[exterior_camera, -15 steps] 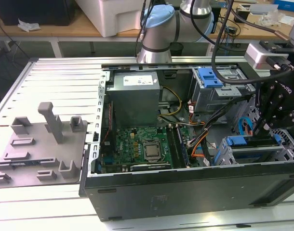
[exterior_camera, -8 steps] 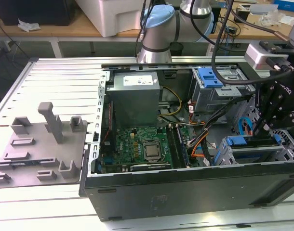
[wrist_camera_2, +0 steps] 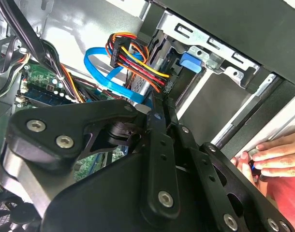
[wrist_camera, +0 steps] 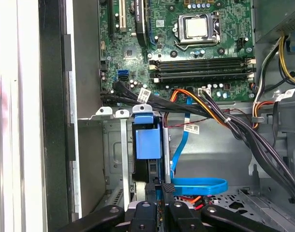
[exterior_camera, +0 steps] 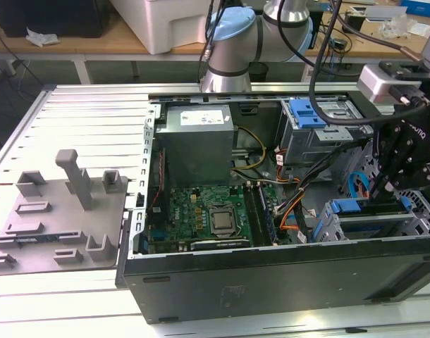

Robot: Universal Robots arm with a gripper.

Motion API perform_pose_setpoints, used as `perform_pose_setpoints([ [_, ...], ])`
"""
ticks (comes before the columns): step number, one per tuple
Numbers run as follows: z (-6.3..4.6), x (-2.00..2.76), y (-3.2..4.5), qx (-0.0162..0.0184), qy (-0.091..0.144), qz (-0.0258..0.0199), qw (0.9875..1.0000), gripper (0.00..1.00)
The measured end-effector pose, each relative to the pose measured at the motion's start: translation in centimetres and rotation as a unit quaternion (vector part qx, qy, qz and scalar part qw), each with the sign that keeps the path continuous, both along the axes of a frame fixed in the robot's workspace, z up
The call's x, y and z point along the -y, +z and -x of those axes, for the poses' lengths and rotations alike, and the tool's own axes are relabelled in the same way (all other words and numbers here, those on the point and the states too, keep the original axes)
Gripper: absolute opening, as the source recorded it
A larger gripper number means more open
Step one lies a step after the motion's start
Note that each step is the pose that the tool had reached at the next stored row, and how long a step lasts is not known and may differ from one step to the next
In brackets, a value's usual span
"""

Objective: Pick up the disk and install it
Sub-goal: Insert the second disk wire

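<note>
Inside the computer case (exterior_camera: 271, 267), the gripper (wrist_camera: 157, 189) is at the disk (wrist_camera: 148, 142). It is sitting upright in the drive cage (wrist_camera: 119, 159).

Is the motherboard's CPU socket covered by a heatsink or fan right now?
No, in the first wrist view the CPU socket sits bare on the green motherboard, with its metal retention frame exposed.
</note>
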State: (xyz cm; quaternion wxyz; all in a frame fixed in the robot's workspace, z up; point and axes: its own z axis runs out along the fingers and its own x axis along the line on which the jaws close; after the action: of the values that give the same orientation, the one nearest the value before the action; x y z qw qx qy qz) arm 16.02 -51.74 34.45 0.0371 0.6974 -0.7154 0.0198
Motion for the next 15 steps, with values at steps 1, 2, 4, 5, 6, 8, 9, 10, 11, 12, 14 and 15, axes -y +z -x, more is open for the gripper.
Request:
perform_pose_setpoints([
  [1,0.0,0.0,-0.03,0.0,0.001,0.0,1.0,0.16],
  [2,0.0,0.0,-0.07,0.0,0.002,0.0,1.0,0.16],
  [4,0.0,0.0,-0.18,0.0,0.005,0.0001,1.0,0.16],
  [5,0.0,0.0,-0.23,0.0,0.007,0.0,1.0,0.16],
  [6,0.0,0.0,-0.31,0.0,0.009,-0.0001,1.0,0.16],
  [8,0.0,0.0,-0.42,0.0,0.011,0.0001,0.9999,0.16],
  [9,0.0,0.0,-0.49,0.0,0.012,0.0001,0.9999,0.16],
  [10,0.0,0.0,-0.56,0.0,0.013,0.0,0.9999,0.16],
  [11,0.0,0.0,-0.59,0.0,0.014,0.0001,0.9999,0.16],
  [12,0.0,0.0,-0.64,0.0,0.015,0.0001,0.9999,0.16],
  [14,0.0,0.0,-0.68,0.0,0.015,-0.0001,0.9999,0.16],
  [15,0.0,0.0,-0.68,0.0,0.015,-0.0001,0.9999,0.16],
])
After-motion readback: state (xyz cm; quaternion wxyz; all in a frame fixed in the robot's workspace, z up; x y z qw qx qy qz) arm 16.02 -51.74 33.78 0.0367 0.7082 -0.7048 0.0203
